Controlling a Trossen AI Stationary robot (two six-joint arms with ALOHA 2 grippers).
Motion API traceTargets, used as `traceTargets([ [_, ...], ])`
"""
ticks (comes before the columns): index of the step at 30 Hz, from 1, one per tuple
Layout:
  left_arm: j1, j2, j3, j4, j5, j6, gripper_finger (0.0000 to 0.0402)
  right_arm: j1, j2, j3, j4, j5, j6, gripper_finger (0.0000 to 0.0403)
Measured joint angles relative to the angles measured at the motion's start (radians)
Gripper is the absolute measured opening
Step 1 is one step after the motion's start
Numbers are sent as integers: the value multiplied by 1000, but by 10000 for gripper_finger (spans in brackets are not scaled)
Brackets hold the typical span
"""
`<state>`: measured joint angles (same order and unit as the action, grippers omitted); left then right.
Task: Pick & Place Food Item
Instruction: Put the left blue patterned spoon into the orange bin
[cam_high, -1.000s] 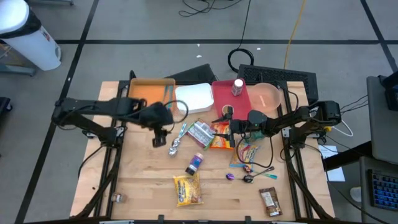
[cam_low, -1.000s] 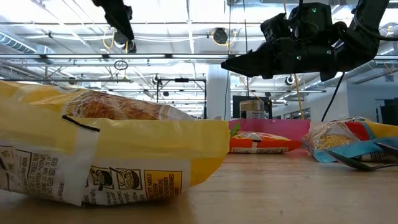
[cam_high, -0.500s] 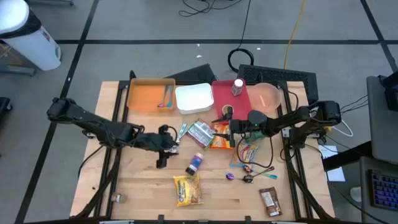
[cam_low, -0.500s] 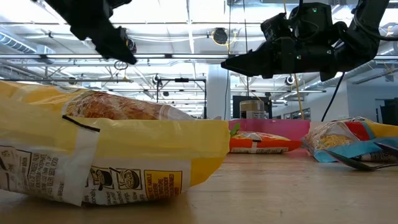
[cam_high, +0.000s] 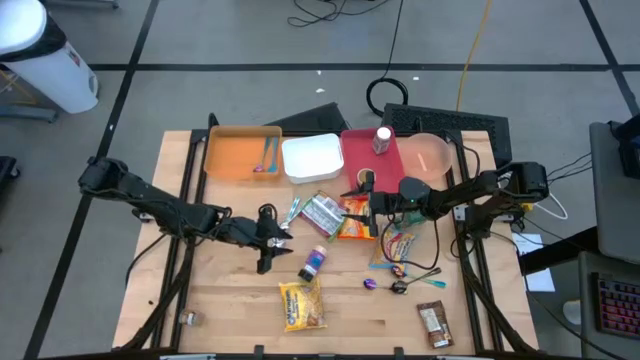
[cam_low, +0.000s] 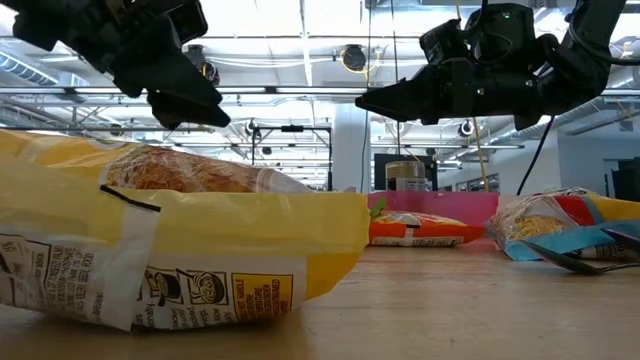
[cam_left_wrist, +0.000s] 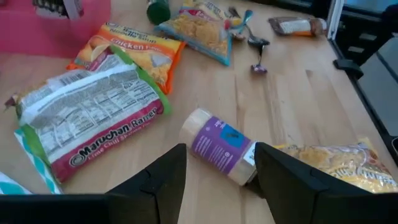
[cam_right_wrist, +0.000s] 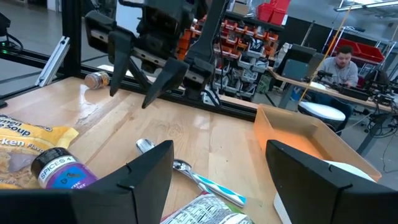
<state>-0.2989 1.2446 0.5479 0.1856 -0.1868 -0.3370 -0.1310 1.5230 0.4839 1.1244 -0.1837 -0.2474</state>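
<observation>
Left gripper (cam_high: 264, 252), fingers apart and holding nothing, poised above the table (cam_high: 220, 300); purple-labelled spice jar (cam_left_wrist: 219, 147) lying on its side just ahead of the fingertips, yellow noodle bag (cam_left_wrist: 323, 163) to the right of it. Right gripper (cam_high: 362, 192), fingers spread and empty, hovering over the orange noodle packet (cam_high: 354, 220).

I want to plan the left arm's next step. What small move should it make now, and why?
Probably move the left gripper across and down toward the spice jar, turning its fingers downward. The jar lies on its side on the table, directly ahead between the open fingers, and nothing is held yet. The noodle packet lies close beside it, so a careful approach seems safest.
</observation>
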Motion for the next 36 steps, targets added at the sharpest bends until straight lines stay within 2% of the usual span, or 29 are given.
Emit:
traceTargets([
  [9,17,0,-21,190,-50,157,198,0,0,0,0,0,0,251],
  [14,31,0,-21,172,-50,158,198,0,0,0,0,0,0,251],
  [21,-29,0,-21,60,-59,68,198,0,0,0,0,0,-1,251],
  [29,-191,2,43,-212,-269,-96,198,0,0,0,4,1,-2,251],
  [33,-243,63,95,-301,-310,-162,198,0,0,0,11,2,-1,251],
  [36,-261,157,166,-381,-309,-187,198,0,0,0,14,2,-1,251],
])
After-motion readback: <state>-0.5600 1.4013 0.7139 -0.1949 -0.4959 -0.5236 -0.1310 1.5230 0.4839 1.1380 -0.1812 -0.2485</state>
